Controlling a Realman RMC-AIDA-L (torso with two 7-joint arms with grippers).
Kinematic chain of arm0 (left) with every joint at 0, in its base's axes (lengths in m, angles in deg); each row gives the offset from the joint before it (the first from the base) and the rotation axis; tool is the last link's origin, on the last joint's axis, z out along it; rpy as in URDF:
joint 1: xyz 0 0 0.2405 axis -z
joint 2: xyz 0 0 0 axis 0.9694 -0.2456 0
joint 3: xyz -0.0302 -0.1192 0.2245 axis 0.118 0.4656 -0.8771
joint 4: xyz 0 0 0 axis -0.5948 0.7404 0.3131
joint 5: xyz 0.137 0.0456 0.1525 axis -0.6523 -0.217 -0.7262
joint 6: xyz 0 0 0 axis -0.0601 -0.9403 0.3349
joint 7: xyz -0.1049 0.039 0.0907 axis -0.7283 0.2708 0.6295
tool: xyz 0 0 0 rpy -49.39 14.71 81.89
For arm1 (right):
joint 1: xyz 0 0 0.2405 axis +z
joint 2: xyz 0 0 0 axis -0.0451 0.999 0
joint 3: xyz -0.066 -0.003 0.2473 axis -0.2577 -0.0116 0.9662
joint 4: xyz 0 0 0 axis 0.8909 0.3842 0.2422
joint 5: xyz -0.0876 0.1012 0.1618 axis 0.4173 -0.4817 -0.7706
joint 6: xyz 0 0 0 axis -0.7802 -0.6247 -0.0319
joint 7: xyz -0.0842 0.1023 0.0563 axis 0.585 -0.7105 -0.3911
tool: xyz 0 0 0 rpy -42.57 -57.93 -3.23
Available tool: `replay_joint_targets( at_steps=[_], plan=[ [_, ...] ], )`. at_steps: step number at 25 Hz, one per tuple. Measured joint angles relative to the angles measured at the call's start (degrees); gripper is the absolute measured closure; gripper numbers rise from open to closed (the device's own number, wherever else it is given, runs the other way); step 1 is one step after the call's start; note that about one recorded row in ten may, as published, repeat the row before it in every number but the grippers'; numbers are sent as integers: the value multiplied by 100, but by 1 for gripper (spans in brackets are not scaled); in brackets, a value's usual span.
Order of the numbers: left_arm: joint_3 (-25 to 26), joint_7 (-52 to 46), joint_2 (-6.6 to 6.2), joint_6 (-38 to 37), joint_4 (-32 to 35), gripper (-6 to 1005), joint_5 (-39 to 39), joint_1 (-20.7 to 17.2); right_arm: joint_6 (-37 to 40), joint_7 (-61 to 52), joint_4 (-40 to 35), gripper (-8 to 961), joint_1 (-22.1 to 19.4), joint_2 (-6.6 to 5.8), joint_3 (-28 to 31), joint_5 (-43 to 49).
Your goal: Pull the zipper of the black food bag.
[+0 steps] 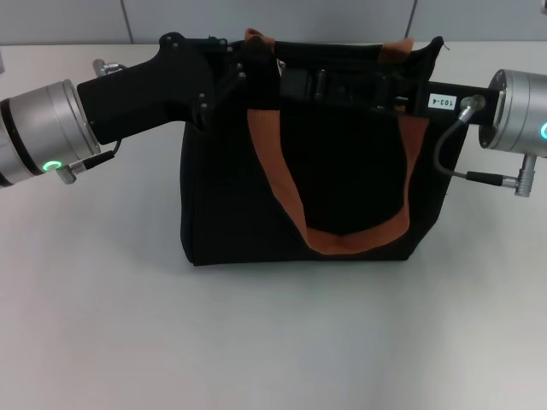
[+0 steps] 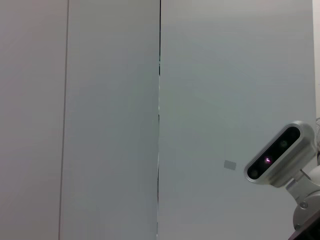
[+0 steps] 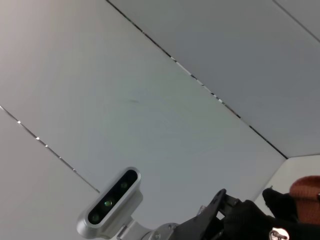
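Observation:
The black food bag point(image 1: 342, 171) stands upright in the middle of the table, and its orange-brown handle point(image 1: 278, 171) hangs down the front. My left gripper point(image 1: 255, 70) comes in from the left and rests at the bag's top left corner, by the handle's upper end. My right gripper point(image 1: 314, 84) reaches in from the right along the bag's top edge, close to the left one. In the head view the zipper is lost in the black top. The right wrist view shows a small silver piece point(image 3: 276, 233) on black fabric beside an orange strap point(image 3: 306, 192); it looks like the zipper.
The light table point(image 1: 273, 342) spreads in front of and beside the bag. A pale panelled wall point(image 2: 100, 120) fills both wrist views. Each wrist view also catches the other arm's wrist camera point(image 2: 280, 160) point(image 3: 112, 202).

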Motion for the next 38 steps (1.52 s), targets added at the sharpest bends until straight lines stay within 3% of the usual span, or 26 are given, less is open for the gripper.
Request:
replay_joint_targets(
  at_steps=[16, 33, 38],
  plan=[
    [0, 16, 0, 49, -53, 913, 17, 43, -190, -223, 53, 133, 136, 4, -2, 47],
    [0, 100, 0, 58, -132, 906, 106, 44, -430, -298, 102, 601, 229, -4, -133, 103],
    [0, 111, 0, 66, -141, 904, 108, 44, -434, -299, 102, 785, 236, -4, -151, 106]
  ],
)
